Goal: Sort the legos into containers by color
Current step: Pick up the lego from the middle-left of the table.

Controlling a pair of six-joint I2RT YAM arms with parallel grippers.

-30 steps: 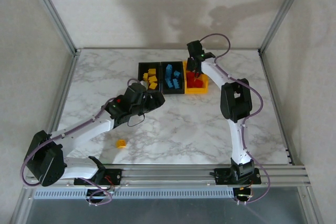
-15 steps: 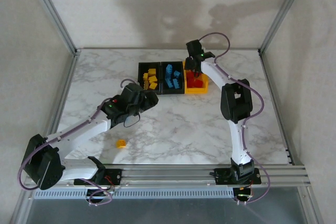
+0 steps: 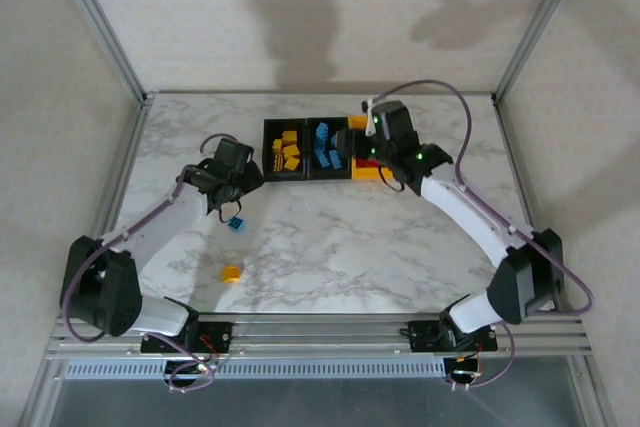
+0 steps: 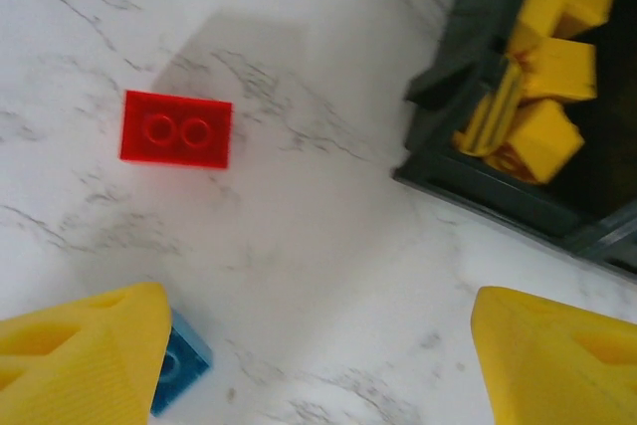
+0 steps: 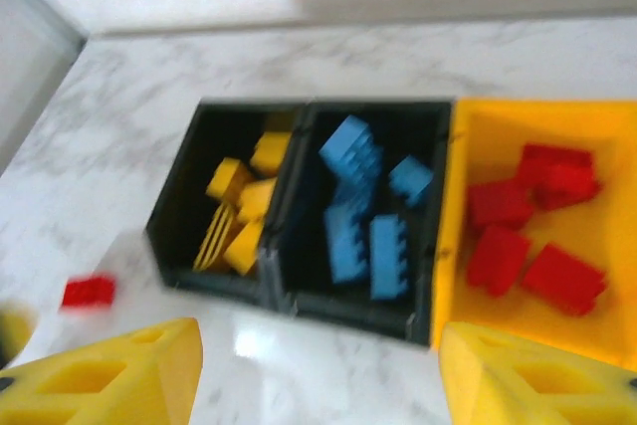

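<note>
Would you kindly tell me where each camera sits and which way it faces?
Top external: above and behind the bases, looking down over the table; left arm and right arm show.
Left wrist: wrist-mounted, faces down at a red lego and blue lego; left tool open below.
Right wrist: wrist-mounted, tilts down at the containers; right tool open below.
Shared: both wrist views catch the red lego.

1. A white marble-patterned tabletop with grey veins lies inside an enclosure.
2. Slanted aluminium frame posts rise from its far corners.
3. Pale wall panels stand behind it, carrying soft shadows.
4. A slotted aluminium rail runs along the near edge.
</note>
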